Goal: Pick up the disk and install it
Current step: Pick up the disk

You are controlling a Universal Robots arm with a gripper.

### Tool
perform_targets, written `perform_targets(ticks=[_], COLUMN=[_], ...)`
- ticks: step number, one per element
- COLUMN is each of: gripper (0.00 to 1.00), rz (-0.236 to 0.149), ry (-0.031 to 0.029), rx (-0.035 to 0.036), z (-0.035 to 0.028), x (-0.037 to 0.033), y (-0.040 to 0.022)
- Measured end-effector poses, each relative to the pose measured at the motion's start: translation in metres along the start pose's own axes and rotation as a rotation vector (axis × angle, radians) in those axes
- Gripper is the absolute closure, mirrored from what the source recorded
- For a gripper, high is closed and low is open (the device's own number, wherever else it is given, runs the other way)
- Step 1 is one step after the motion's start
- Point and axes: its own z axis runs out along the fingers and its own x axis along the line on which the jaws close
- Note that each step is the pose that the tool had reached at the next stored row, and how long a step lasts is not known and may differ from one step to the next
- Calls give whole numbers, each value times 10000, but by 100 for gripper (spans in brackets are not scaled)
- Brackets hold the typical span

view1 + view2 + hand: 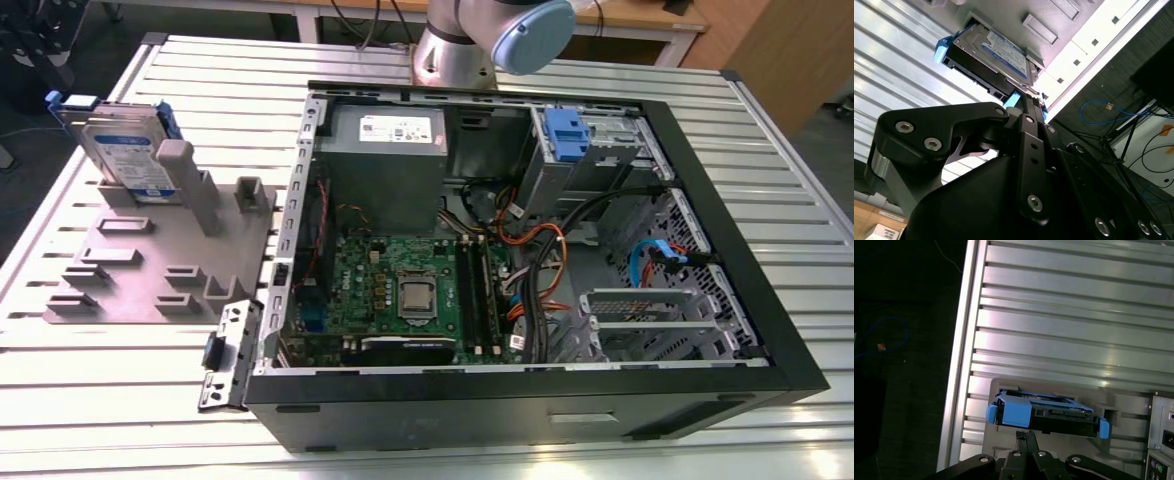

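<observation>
Pickup not yet made; install undone.
Your silver metal disk in its blue carrier frame (123, 150) stands upright in the grey slotted holder (134, 290) on the bench (120, 400), outside the open black computer case (534, 400). Your gripper (1026, 435) looks clenched and empty, apart from the disk.

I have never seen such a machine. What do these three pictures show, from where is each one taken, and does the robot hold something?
This is one robot arm with a gripper, at a ribbed metal table. The exterior view comes from a camera off the arm. It shows an open computer case and, to the exterior view's left, a grey holder in which the disk stands on edge. Both wrist views come from cameras riding on the arm, so the black gripper appears in front, with the disk beyond it. The gripper is shut and holds nothing; the disk is not yet picked up.
</observation>
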Motion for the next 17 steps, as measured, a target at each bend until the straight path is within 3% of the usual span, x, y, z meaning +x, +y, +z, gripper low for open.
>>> perform_targets(ticks=[17], gripper=[89], rz=[-104], ry=[5], rx=[0], z=[0], x=[0], y=[0])
